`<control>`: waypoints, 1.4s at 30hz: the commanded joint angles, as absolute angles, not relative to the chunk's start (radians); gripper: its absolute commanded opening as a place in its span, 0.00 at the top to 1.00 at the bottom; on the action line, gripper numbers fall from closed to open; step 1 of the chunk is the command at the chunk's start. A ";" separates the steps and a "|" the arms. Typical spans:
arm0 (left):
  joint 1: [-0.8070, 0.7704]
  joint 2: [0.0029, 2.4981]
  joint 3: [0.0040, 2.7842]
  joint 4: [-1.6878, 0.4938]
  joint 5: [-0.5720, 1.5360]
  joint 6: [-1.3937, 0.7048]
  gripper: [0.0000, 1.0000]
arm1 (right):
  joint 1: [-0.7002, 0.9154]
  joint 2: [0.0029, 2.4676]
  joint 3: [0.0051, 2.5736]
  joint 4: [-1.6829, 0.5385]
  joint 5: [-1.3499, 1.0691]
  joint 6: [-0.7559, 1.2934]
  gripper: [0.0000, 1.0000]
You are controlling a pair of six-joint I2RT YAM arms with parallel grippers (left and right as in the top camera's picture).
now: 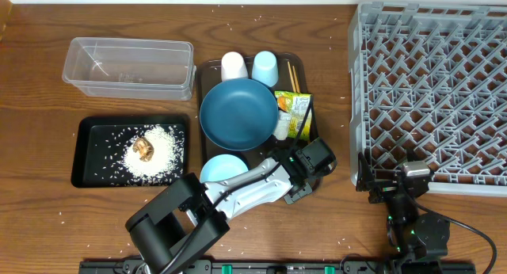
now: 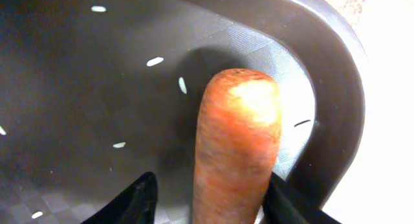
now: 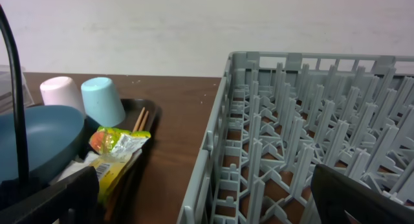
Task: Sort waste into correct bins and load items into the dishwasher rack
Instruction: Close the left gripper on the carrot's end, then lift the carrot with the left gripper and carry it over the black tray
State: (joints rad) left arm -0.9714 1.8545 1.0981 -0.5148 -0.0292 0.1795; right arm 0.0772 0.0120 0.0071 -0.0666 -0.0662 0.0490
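While the left pincer [image 2: 210, 195] straddled the orange carrot [image 2: 236, 140], its jaws stood only part-way apart. One black finger [image 2: 294, 208] lay against the carrot's side and the other stood off, with a strip of tray floor showing between. It was closing but not yet clenched. The carrot lay in a rounded corner of the dark brown serving tray [image 2: 330, 62], its pale blunt end pointing at the rim, with a few loose rice grains [image 2: 155, 61] on the floor beside it. From overhead that was the tray's near right corner, where the left arm's wrist hid the carrot.

On the same tray sat the large blue plate [image 1: 238, 112], with the white cup [image 1: 234, 66] and the light-blue cup [image 1: 264, 67] upside down behind it. The wooden chopsticks [image 1: 293, 74] lay just right of the cups, and the crumpled wrapper [image 1: 295, 112] rested against the plate's right edge. The light-blue bowl [image 1: 223, 169] stood at the tray's near edge, partly under the arm.

To the left on the worktop [image 1: 40, 108], the black tray [image 1: 91, 167] held a heap of rice and the brown food lump [image 1: 143, 147]. The clear container [image 1: 127, 64] stood behind it.

The right pincer [image 3: 206, 185] was spread wide and gripped nothing, by the near left corner of the grey dishwasher rack [image 1: 432, 92].
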 commanded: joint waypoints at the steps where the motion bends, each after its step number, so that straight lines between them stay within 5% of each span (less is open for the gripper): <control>1: -0.971 1.889 1.097 -0.518 -0.038 0.179 0.52 | 0.059 0.007 0.006 -0.070 -0.060 0.063 0.01; 27: -0.971 1.810 1.098 -0.522 -0.038 0.118 0.70 | 0.059 0.007 0.006 -0.070 -0.060 0.063 0.01; 42: -0.878 1.629 1.098 -0.550 -0.037 0.091 0.71 | 0.059 0.007 0.006 -0.070 -0.060 0.063 0.01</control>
